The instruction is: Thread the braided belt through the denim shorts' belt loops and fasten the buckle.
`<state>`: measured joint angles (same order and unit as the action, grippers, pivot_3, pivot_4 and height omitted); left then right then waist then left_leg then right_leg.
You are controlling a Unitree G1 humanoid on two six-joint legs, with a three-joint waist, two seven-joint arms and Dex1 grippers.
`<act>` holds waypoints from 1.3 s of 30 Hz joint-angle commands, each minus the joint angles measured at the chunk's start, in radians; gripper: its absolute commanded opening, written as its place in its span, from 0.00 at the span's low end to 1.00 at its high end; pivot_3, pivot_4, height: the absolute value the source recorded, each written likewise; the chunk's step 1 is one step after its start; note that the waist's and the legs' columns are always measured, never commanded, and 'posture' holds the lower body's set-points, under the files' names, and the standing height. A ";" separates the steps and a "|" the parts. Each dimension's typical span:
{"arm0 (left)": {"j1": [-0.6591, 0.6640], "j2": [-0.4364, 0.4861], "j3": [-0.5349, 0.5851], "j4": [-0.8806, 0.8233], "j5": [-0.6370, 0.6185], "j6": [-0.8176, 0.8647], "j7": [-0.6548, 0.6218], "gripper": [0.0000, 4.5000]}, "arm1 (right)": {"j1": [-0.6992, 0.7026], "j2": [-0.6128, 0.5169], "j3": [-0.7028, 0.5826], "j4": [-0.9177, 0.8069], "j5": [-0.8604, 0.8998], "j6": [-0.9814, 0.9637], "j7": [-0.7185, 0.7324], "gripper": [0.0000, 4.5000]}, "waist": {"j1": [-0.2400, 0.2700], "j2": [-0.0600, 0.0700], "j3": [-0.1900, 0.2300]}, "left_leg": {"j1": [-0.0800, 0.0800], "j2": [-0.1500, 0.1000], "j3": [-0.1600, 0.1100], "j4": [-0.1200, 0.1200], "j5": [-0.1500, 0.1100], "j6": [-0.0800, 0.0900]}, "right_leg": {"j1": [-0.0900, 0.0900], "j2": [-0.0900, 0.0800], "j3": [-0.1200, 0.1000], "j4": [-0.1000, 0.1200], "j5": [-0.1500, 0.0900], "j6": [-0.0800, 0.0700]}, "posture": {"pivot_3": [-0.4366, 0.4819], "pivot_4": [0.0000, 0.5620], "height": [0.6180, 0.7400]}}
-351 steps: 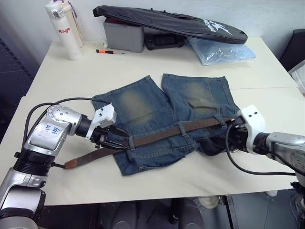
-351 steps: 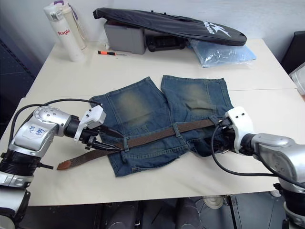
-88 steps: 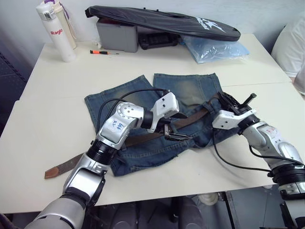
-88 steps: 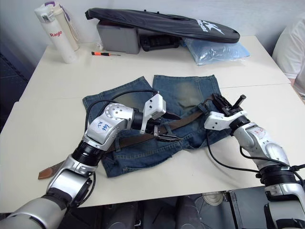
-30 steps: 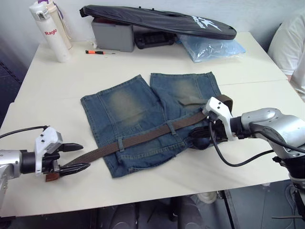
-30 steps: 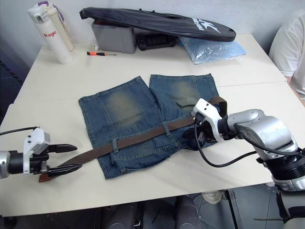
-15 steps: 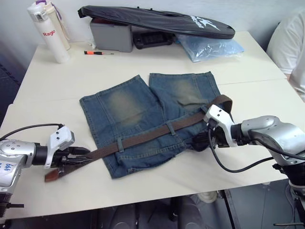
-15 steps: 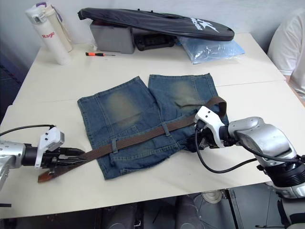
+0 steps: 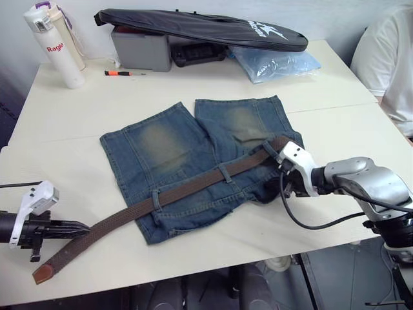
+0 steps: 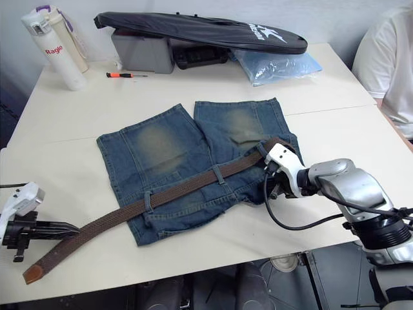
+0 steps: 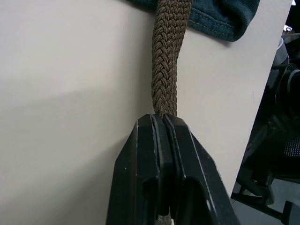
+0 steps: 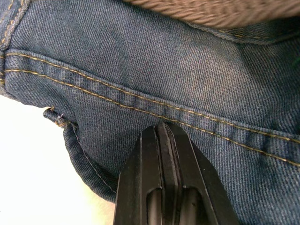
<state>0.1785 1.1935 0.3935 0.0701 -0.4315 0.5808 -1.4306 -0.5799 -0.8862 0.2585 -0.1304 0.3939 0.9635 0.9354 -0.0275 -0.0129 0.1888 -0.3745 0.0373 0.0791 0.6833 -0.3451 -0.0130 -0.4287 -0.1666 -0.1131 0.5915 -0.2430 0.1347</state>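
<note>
Denim shorts [image 9: 193,161]: spread flat at the centre of the frame on the cream table [image 9: 97,103], legs toward the top, waistband toward the lower edge.
Braided belt [image 9: 129,213]: runs diagonally from the lower left of the frame up to the right of centre, passing under three belt loops [image 9: 222,173] on the waistband; its tan tip [image 9: 40,274] lies on the table at lower left, clear of the shorts.
Left gripper [image 9: 80,227]: lower left of the frame, fingers [image 11: 159,159] pressed together on the belt — the wrist view shows the weave gripped between them, the strap leading away to the shorts' hem.
Right gripper [image 12: 163,133]: right of centre in the head views, at the shorts' right end where the belt stops; fingers closed flat together, tips against the denim just below a stitched seam — whether cloth is pinched between them cannot be told.
Buckle: hidden behind the right gripper's white housing.
Far edge: a white bottle [image 9: 51,45] upper left, a black bag [image 9: 200,29] over a grey box [image 9: 139,50], an orange screwdriver [image 9: 122,73].
Upper right: a person's white sleeve [image 9: 387,58].
</note>
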 commanded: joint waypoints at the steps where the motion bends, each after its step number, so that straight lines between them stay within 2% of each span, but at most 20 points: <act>1: 0.055 0.020 0.074 0.018 0.018 -0.017 -0.006 0.02 | -0.006 0.006 0.023 0.038 -0.047 -0.019 0.002 0.00 | -0.001 -0.001 -0.001 | 0.000 0.000 0.000 0.000 0.000 0.000 | 0.000 0.000 0.000 0.000 0.000 0.000 | 0.48 0.27 1.00; 5: 0.110 0.046 0.122 0.084 0.060 -0.063 -0.012 0.02 | -0.014 0.014 0.032 0.059 -0.063 -0.035 0.010 0.00 | -0.004 -0.003 -0.001 | 0.000 0.001 0.001 0.000 -0.001 -0.001 | 0.000 0.001 0.000 0.000 0.000 -0.001 | 0.48 0.27 1.00; 9: 0.116 0.056 0.118 0.115 0.087 -0.097 0.000 0.02 | -0.021 0.020 0.036 0.067 -0.071 -0.038 0.017 0.00 | -0.002 -0.005 -0.003 | 0.001 0.002 0.001 0.000 -0.001 -0.001 | 0.000 0.001 0.000 0.000 0.000 -0.001 | 0.48 0.27 1.00; 13: 0.064 0.037 0.083 0.135 0.108 -0.135 0.042 0.02 | -0.025 0.024 0.031 0.063 -0.071 -0.031 0.022 0.00 | -0.002 -0.005 -0.003 | 0.002 0.002 0.001 0.000 -0.001 -0.002 | 0.000 0.001 0.000 0.000 0.000 -0.002 | 0.48 0.27 1.00; 15: 0.029 0.027 0.075 0.131 0.071 -0.093 0.033 0.02 | -0.026 0.021 0.023 0.052 -0.065 -0.023 0.024 0.00 | -0.002 -0.005 -0.003 | 0.002 0.003 0.002 0.000 -0.001 -0.002 | 0.000 0.002 0.000 0.001 0.000 -0.002 | 0.48 0.27 1.00; 19: -0.023 0.032 0.061 0.149 0.048 -0.047 0.025 0.31 | -0.030 0.007 -0.008 0.015 -0.035 0.004 0.039 0.00 | -0.001 -0.005 -0.003 | 0.002 0.003 0.003 0.000 -0.002 -0.002 | 0.000 0.002 0.000 0.001 0.000 -0.002 | 0.48 0.27 1.00; 25: -0.076 0.069 0.089 0.186 0.022 -0.015 -0.014 0.94 | -0.068 -0.021 -0.091 -0.055 0.056 0.085 0.093 0.00 | -0.001 -0.004 -0.002 | 0.000 0.005 0.005 0.000 -0.002 -0.002 | -0.004 0.003 0.000 0.001 -0.001 -0.002 | 0.48 0.27 1.00; 26: -0.085 0.071 0.096 0.183 0.010 -0.003 -0.022 0.99 | -0.073 -0.027 -0.102 -0.064 0.070 0.095 0.103 0.00 | 0.000 -0.004 -0.002 | 0.000 0.005 0.006 0.000 -0.003 -0.002 | -0.005 0.003 0.000 0.001 -0.001 -0.002 | 0.48 0.27 1.00; 29: -0.132 0.064 0.125 0.092 -0.089 0.116 -0.034 0.99 | -0.103 -0.060 -0.164 -0.108 0.168 0.156 0.171 0.00 | 0.000 -0.004 -0.002 | 0.000 0.006 0.007 0.000 -0.003 -0.002 | -0.005 0.003 0.000 0.001 -0.001 -0.002 | 0.48 0.27 1.00; 33: -0.177 0.027 0.125 -0.112 -0.248 0.289 -0.014 1.00 | -0.143 -0.108 -0.180 -0.118 0.210 0.188 0.210 0.28 | 0.002 -0.004 -0.002 | 0.000 0.007 0.008 0.000 -0.004 -0.002 | -0.006 0.003 0.000 0.001 -0.001 -0.003 | 0.48 0.27 1.00; 36: -0.219 -0.012 0.093 -0.235 -0.328 0.352 0.038 1.00 | -0.155 -0.135 -0.170 -0.117 0.212 0.175 0.231 0.61 | 0.001 -0.004 -0.002 | 0.000 0.007 0.009 0.000 -0.005 -0.002 | -0.006 0.004 0.000 0.001 -0.001 -0.003 | 0.48 0.27 1.00; 39: -0.295 -0.062 -0.002 -0.366 -0.374 0.384 0.109 1.00 | -0.156 -0.169 -0.160 -0.117 0.206 0.155 0.258 0.92 | 0.001 -0.004 -0.002 | 0.000 0.007 0.011 0.000 -0.005 -0.002 | -0.007 0.004 0.002 0.002 -0.001 -0.003 | 0.48 0.27 1.00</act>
<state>-0.0916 1.1400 0.4189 -0.2218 -0.7594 0.9466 -1.3545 -0.7216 -1.0244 0.1111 -0.2305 0.5920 1.1341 1.1687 -0.0261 -0.0164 0.1872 -0.3745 0.0441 0.0903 0.6835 -0.3498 -0.0154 -0.4364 -0.1627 -0.1110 0.5935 -0.2435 0.1322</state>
